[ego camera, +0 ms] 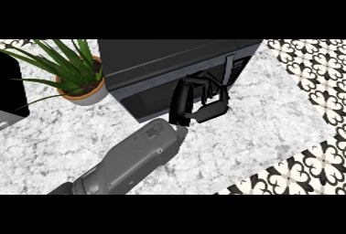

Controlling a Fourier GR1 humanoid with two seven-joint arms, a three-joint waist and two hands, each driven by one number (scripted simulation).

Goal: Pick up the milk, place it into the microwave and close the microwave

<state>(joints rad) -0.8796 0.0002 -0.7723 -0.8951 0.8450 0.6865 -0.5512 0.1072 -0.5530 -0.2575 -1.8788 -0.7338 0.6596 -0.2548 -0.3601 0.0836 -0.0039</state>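
Microwave (169, 68) shut | left hand (199, 98) against its front | fingers (219, 89) straight, slightly spread | milk unseen

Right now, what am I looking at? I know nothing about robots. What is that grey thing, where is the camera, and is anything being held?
You are looking through a camera in the robot's head, pointed steeply down at a marble kitchen counter. The grey tube coming in from below is its forearm. It ends in a black hand, which seems to be the left one, judging by where the arm enters. The hand is open against the front of a black microwave, whose door looks shut. It holds nothing. A potted plant stands left of the microwave. No milk shows, and the other hand is out of view.
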